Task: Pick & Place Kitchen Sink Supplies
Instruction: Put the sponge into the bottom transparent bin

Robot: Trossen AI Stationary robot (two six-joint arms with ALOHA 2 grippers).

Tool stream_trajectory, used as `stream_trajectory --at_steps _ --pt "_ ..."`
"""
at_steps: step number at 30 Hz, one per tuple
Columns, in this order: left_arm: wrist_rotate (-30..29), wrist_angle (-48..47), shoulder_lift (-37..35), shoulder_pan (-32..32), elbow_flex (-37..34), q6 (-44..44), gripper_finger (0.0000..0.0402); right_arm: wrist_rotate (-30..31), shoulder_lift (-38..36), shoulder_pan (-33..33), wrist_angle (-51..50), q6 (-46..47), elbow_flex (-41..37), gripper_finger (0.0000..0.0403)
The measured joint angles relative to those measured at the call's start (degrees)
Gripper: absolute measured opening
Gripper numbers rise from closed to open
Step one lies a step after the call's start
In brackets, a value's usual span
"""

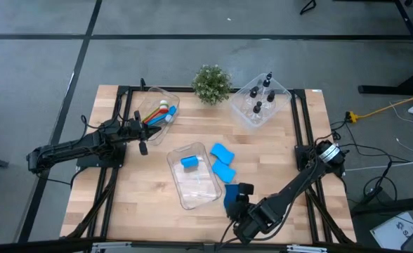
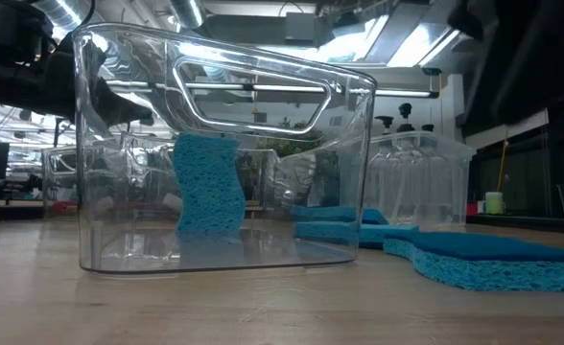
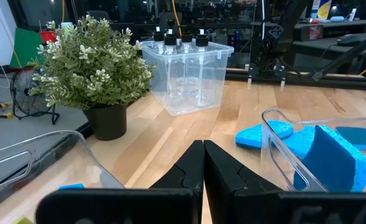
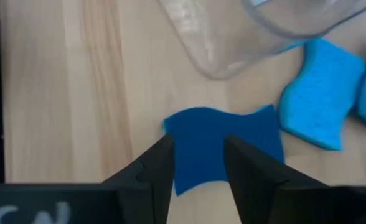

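Sponges are seen in several places near the middle of the table [image 1: 122, 204] in the high view. One blue sponge piece [image 1: 189, 162] is stood inside the clear middle bin [image 1: 205, 195] at the centre of the frame; in the low view the same piece [image 2: 208, 184] is seen upright behind the bin's wall. Two more sponge pieces [image 1: 223, 163] are laid on the wood just right of that bin, touching each other. A fourth sponge [image 4: 223, 145] is below the right gripper's [image 4: 197, 163] jaws, which are open with nothing between them; in the high view this gripper [image 1: 236, 199] is found at the lower centre of the frame, just beside the bin's lower right corner. The fourth sponge is resting on the wood.

At the upper left of the high view, brushes [image 1: 159, 114] with blue, red and yellow-green parts are held in a second clear bin [image 1: 166, 93]. The left gripper [image 1: 140, 133] is positioned just below that bin, its jaws pressed together with nothing between them, as shown in the left wrist view [image 3: 203, 163]. At the upper right, black-capped bottles [image 1: 260, 96] are stood in a third clear bin [image 1: 282, 90]. A small potted plant [image 1: 211, 83] is placed between the two upper bins.
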Motion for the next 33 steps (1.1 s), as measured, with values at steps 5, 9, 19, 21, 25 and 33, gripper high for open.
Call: stream_trajectory --at_steps 5,9,19,21,25,33 --pt "0.0 0.0 0.0 0.0 0.01 0.0 0.0002 -0.07 0.02 -0.07 2.66 -0.28 -0.76 0.0187" --pt "0.0 0.01 0.0 0.0 0.01 0.0 0.0002 -0.36 0.02 -0.64 2.89 -1.72 -0.81 0.0238" --pt "0.0 0.01 0.0 0.0 0.01 0.0 0.0002 -0.14 0.02 -1.17 3.69 -8.21 -0.81 0.027" --pt "0.0 0.0 0.0 0.0 0.0 0.0 0.0002 -0.29 0.02 -1.14 3.32 -8.94 -0.81 0.0269" --pt "0.0 0.02 0.0 0.0 0.0 0.0 0.0002 -0.07 1.13 -0.32 3.5 -9.19 -0.81 0.0268" --pt "0.0 0.0 0.0 0.0 0.01 0.0 0.0002 3.36 5.42 -0.06 3.71 -11.11 -0.83 0.0268"
